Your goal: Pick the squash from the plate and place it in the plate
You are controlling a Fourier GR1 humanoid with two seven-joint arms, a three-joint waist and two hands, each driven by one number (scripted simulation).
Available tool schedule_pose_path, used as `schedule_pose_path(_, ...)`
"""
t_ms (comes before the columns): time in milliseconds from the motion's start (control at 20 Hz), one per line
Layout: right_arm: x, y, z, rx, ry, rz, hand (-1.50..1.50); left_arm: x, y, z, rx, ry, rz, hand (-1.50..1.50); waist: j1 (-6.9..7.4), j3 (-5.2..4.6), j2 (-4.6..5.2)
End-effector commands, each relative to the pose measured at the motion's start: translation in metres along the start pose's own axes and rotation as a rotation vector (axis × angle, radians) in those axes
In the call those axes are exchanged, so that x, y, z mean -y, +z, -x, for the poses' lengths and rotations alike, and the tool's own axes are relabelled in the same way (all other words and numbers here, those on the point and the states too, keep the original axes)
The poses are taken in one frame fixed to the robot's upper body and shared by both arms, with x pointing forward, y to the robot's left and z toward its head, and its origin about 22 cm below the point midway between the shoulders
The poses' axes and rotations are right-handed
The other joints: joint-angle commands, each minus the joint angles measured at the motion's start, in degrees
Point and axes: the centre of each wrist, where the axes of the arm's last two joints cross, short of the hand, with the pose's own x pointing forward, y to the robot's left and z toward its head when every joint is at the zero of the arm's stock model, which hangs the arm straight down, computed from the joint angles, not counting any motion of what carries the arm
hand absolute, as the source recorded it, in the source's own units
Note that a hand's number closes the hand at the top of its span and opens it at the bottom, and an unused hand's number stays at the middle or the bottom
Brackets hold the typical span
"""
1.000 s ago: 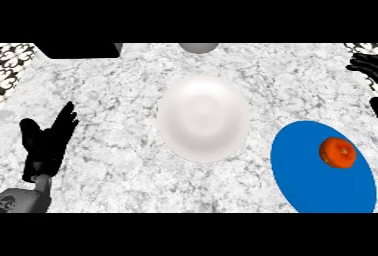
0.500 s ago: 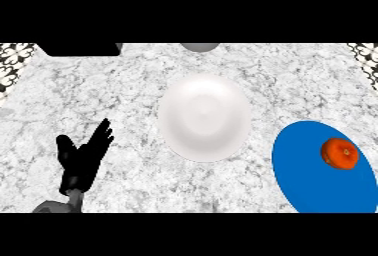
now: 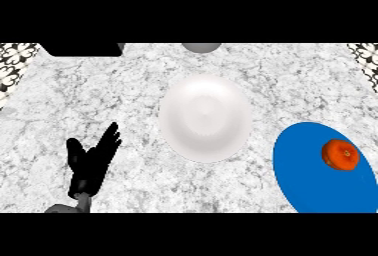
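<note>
My left hand (image 3: 91, 165) has slid rightward and lower over the bench (image 3: 81, 95) since the earlier frame, fingers straight and holding nothing; my right hand has left the view. Near it to the right lies the white plate (image 3: 205, 117). Farther right, the orange squash (image 3: 340, 154) rests on the blue plate (image 3: 317, 175).

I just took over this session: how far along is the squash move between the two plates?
Nothing looks done: the orange squash lies on the blue plate at the right, and the white plate in the middle holds nothing. Nothing is in hand: the left hand is open over the counter at lower left, and the right hand is out of view. Picking, carrying and placing all remain.
</note>
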Motion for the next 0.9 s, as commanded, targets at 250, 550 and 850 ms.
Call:
schedule_pose_path(250, -0.007, -0.017, -0.038, -0.137, 0.289, -0.397, -1.5, 0.0, 0.001, 0.001, 0.011, -0.001, 0.001, 0.0, -0.22, -0.12, -0.21)
schedule_pose_path(550, -0.045, -0.024, -0.066, -0.208, 0.394, -0.439, -1.5, 0.014, 0.005, 0.005, 0.007, 0.015, 0.007, 0.0, -0.54, -0.09, -0.3)
schedule_pose_path(850, -0.084, -0.016, -0.064, -0.245, 0.437, -0.43, -1.5, -0.02, -0.016, -0.005, -0.01, 0.003, 0.004, 0.0, -0.38, -0.04, -0.11)
